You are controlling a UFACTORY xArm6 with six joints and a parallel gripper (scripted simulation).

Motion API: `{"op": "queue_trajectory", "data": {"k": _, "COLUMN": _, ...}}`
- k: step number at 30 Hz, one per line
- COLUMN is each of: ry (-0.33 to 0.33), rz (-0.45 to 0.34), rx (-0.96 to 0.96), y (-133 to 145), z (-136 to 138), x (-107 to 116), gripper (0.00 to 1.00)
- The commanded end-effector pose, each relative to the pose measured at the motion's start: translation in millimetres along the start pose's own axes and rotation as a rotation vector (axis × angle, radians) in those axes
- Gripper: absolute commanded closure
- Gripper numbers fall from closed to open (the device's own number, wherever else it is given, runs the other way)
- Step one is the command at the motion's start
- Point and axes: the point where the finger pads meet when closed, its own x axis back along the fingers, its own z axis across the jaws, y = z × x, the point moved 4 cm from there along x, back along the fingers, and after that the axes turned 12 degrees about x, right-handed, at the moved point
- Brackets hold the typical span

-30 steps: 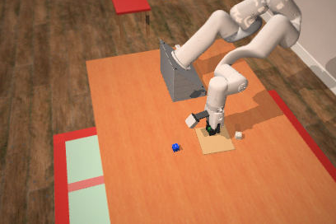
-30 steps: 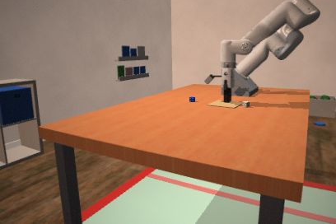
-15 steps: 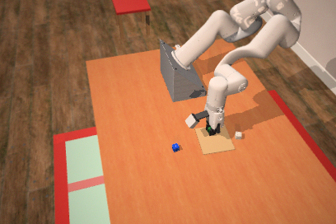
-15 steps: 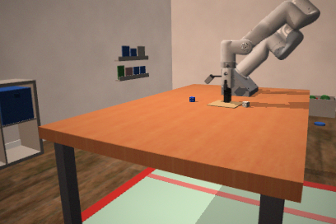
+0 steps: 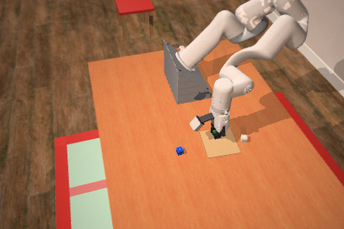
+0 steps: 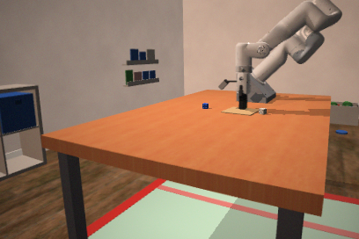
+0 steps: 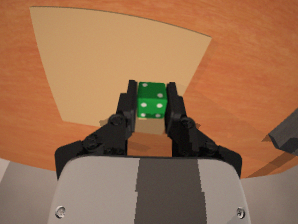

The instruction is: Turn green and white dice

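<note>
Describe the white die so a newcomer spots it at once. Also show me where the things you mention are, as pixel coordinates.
On the orange table (image 5: 139, 173) (image 6: 176, 133) (image 7: 250, 30), find the thin tan mat (image 5: 223, 150) (image 6: 230, 111) (image 7: 90, 60). The white die (image 5: 244, 138) (image 6: 263, 111) sits just off its right edge in the top view. The blue die (image 5: 180, 151) (image 6: 205, 106) lies beyond the opposite edge; the green one (image 5: 214, 132) (image 7: 151, 100) is between the gripper's (image 5: 217, 134) (image 6: 242, 107) (image 7: 151, 102) fingers.

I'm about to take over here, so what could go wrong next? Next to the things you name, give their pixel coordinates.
The fingers flank the green die (image 5: 214, 131) (image 7: 151, 99) closely, so a crooked retreat of the gripper (image 5: 217, 133) (image 6: 242, 106) (image 7: 151, 92) might tip it. It is also near the mat's (image 5: 221, 147) (image 6: 233, 111) (image 7: 100, 60) edge, so a nudge could push it partly off.
</note>
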Motion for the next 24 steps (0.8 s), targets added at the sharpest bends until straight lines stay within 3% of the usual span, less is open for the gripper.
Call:
{"op": "queue_trajectory", "data": {"k": 1, "ry": -0.002, "rz": 0.002, "rx": 0.001, "y": 0, "z": -1, "x": 1, "gripper": 0.67}}
{"op": "queue_trajectory", "data": {"k": 6, "ry": -0.002, "rz": 0.002, "rx": 0.001, "y": 0, "z": -1, "x": 1, "gripper": 0.58}}
{"op": "queue_trajectory", "data": {"k": 19, "ry": -0.002, "rz": 0.002, "rx": 0.001, "y": 0, "z": -1, "x": 2, "gripper": 0.58}}
{"op": "queue_trajectory", "data": {"k": 24, "ry": -0.002, "rz": 0.002, "rx": 0.001, "y": 0, "z": -1, "x": 11, "gripper": 0.58}}
